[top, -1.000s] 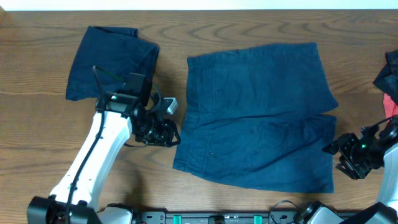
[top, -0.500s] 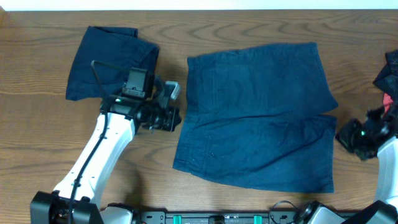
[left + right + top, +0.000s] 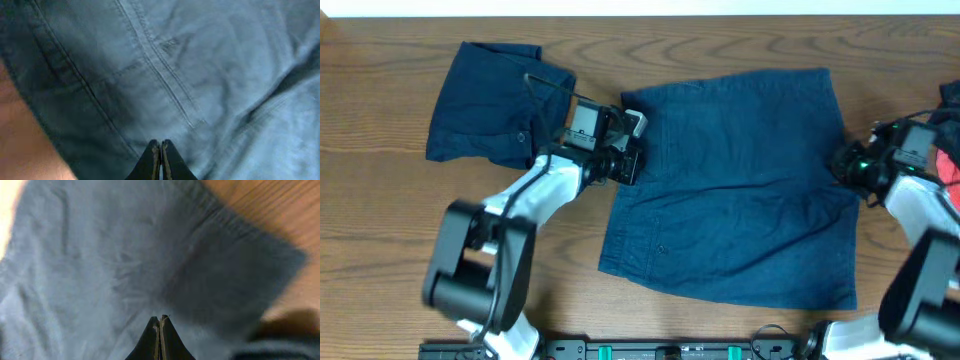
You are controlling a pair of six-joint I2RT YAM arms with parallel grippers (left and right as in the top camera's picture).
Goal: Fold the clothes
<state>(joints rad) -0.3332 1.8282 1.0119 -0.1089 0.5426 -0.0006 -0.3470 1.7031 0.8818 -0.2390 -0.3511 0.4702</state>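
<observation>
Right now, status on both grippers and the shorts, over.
Left gripper shut at left edge of spread shorts. Right gripper shut at right edge, pinch unconfirmed. Shorts flat, unfolded. Folded navy piece sits apart, not blocking.

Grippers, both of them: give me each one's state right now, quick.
Left gripper: shut, tips over the spread navy shorts; no fabric seen pinched.
Right gripper: shut, over the same shorts; any grip cannot be told.

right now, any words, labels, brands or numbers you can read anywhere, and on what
No readable text in any view.
Shorts: only seams and stitching show, no label or print.
Folded shorts: plain, no tag in sight.
</observation>
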